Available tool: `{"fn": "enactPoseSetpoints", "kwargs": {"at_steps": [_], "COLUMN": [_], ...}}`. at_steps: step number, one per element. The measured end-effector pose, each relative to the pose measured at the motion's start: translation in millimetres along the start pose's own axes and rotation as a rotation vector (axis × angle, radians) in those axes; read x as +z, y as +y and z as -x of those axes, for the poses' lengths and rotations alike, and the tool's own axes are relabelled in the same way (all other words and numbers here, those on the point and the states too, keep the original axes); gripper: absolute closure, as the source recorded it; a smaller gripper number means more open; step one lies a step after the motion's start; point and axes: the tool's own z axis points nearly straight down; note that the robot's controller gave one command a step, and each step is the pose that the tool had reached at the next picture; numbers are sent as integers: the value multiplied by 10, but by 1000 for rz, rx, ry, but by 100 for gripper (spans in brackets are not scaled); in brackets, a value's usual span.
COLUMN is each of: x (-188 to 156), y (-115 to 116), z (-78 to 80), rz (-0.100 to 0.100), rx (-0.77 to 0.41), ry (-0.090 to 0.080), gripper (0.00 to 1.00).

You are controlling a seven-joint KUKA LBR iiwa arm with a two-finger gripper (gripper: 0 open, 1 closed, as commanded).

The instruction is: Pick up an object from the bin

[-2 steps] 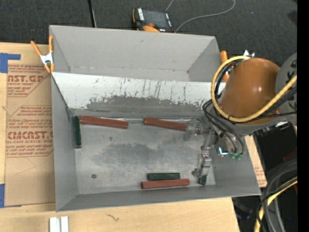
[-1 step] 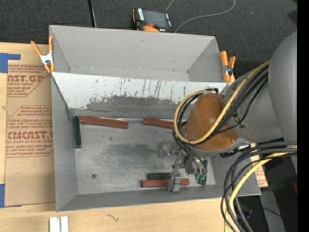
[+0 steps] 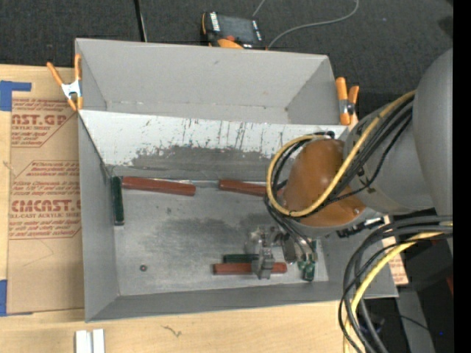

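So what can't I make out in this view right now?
Camera view:
Right end of the rear right red-brown stick: hidden by the orange wrist cover.
Contact between gripper and the front red-brown stick: too small to judge.
Dark speck on the bin floor: too small to identify.

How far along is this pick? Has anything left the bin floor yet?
Done: the gripper is down low at the front right of the bin. In hand: it sits over a red-brown stick lying beside a dark green stick. Left: the lift; both sticks look flat on the floor, and no grasp is confirmed.
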Motion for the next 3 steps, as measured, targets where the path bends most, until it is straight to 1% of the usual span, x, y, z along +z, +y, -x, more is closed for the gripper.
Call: {"fn": "enactPoseSetpoints", "kwargs": {"at_steps": [1, 2, 3], "x": [-1357, -899, -923], "y": [119, 44, 46], "z": [675, 496, 509], "rz": [-1, -1, -1], "rx": [-44, -66, -67], "ry": [-17, -1, -5], "gripper": [100, 100, 0]}}
